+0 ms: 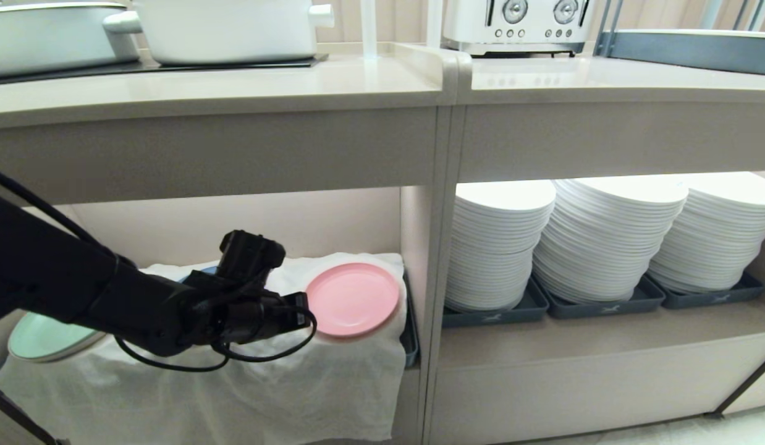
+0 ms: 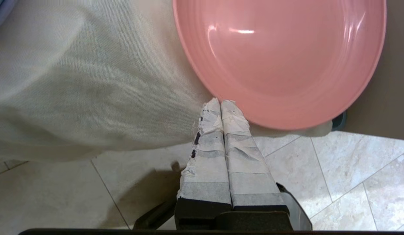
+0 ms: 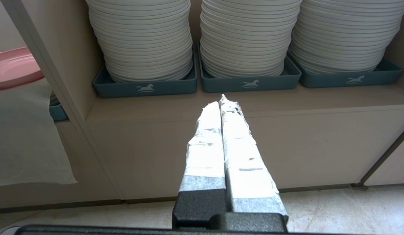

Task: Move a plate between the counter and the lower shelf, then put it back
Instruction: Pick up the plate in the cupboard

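Observation:
The pink plate lies tilted on the white cloth of the lower shelf, at the recess's right end under the counter. My left gripper reaches in from the left. In the left wrist view the left gripper is shut, with its taped tips right at the near rim of the plate and nothing between them. I cannot tell if they touch the rim. My right gripper is shut and empty, held in front of the neighbouring recess, with the plate off to its side.
A mint-green plate rests at the cloth's left end, and a blue plate's edge shows behind. Stacks of white plates in grey trays fill the right recess beyond the divider. White pots and a toaster stand on top.

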`<state>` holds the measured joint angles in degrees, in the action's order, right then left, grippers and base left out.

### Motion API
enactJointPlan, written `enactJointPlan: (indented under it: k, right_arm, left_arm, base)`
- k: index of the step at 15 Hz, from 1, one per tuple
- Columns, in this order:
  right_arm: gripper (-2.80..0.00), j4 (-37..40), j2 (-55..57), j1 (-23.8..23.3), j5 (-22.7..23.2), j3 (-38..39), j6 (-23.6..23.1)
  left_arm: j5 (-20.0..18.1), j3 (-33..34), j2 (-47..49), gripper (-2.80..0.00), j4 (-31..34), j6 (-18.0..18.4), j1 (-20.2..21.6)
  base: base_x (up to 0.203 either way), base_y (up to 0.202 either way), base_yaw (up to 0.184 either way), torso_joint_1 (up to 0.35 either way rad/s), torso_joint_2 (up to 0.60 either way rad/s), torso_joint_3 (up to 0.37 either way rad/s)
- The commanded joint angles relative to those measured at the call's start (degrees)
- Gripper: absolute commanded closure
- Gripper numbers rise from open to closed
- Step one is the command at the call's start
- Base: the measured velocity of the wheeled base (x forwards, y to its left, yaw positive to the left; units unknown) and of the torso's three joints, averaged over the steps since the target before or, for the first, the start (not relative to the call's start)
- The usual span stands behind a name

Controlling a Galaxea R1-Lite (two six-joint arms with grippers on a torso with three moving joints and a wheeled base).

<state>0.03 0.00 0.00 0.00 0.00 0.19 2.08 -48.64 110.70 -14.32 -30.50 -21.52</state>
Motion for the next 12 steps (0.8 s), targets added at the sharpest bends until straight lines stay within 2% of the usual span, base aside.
enactJointPlan:
  k: [1, 7, 8, 12]
  right_arm:
    - [0.0, -0.03, 0.0, 0.0, 0.0, 0.0, -0.01]
    - [0.0, -0.03, 0.0, -0.08, -0.02, 0.0, -0.01]
    - [0.0, 0.0, 0.0, -0.02, 0.0, 0.0, -0.01]
    - [0.0, -0.02, 0.0, 0.0, 0.0, 0.0, -0.01]
  left_arm:
    - [0.02, -1.11, 1.45, 0.0, -0.09, -0.17, -0.02]
    - [-0.06, -1.83, 3.57, 0.0, -0.44, -0.28, 0.07]
    - [-0.06, -2.0, 3.92, -2.8, -0.44, -0.37, 0.07]
    - [0.42, -3.38, 4.77, -2.8, -0.49, -1.4, 0.07]
  base:
    - [0.0, 0.0, 0.0, 0.0, 0.0, 0.0]
    - [0.0, 0.0, 0.0, 0.0, 0.0, 0.0]
    - [0.0, 0.0, 0.0, 0.0, 0.0, 0.0]
    - [0.0, 0.0, 0.0, 0.0, 0.0, 0.0]
